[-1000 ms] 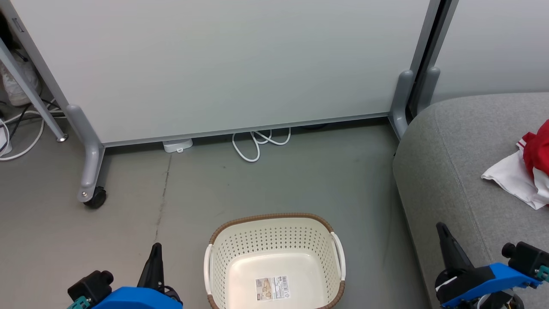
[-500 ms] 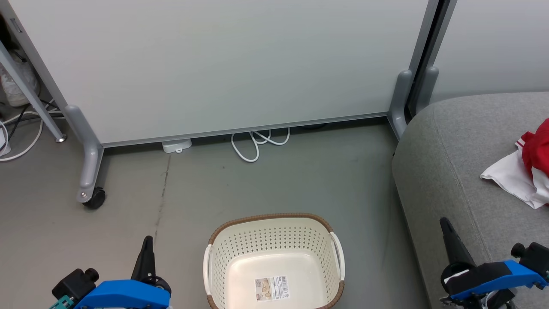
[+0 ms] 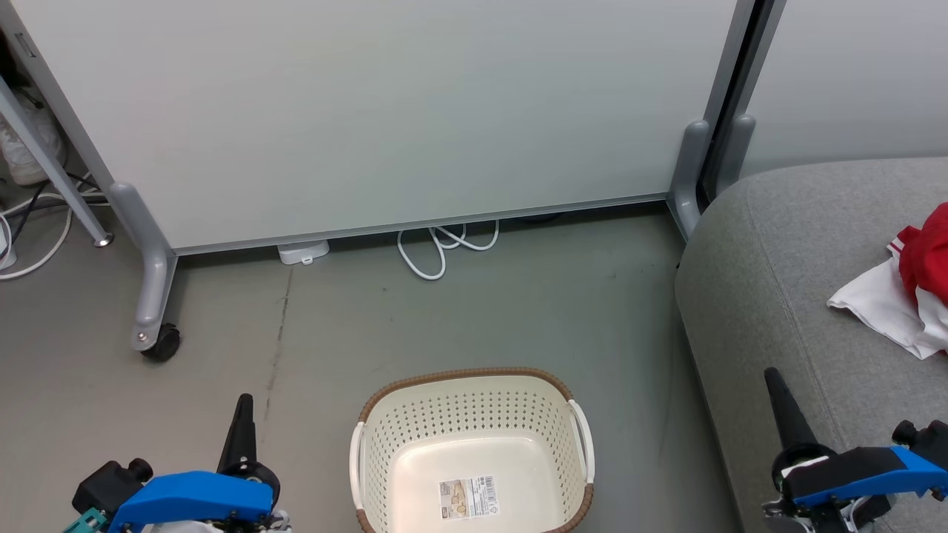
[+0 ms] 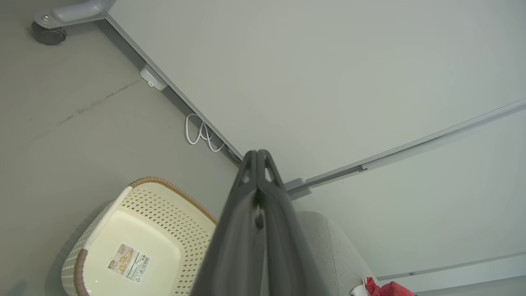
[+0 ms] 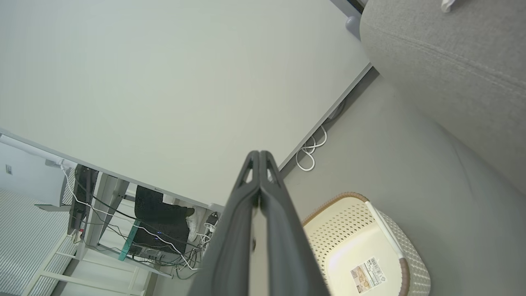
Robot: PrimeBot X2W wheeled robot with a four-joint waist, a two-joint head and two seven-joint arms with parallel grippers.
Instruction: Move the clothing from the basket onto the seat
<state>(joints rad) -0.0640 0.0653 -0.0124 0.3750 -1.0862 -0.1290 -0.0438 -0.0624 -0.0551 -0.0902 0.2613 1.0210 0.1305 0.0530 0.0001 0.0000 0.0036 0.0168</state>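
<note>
Grey floor (image 3: 459,311), basket (image 3: 474,386) between left gripper (image 3: 243,407) and right gripper (image 3: 774,379), jaws together; clothing (image 3: 892,311) on seat (image 3: 770,274), well apart.

Looks like an office: wheeled partition panel (image 3: 370,111), white cable (image 3: 437,255), tangled wiring (image 5: 164,250) beyond.

**Item 1, left claw** (image 3: 243,406): long dark grey fingers tapering to a narrow tip, with small triangular cut-outs near the ends.
- Mount: glossy, rounded blue shell (image 3: 192,497).
- Black knobbed block (image 3: 111,477) at the shell's outer side.
- Teal fitting (image 3: 83,523) below the block.

**Item 2, right claw** (image 3: 775,381): same dark tapered fingers and cut-outs.
- Mount: blue cover (image 3: 870,468) over a black body.
- White band (image 3: 803,466) at the finger base.
- Black round knob (image 3: 917,433) at the outer end.
</note>
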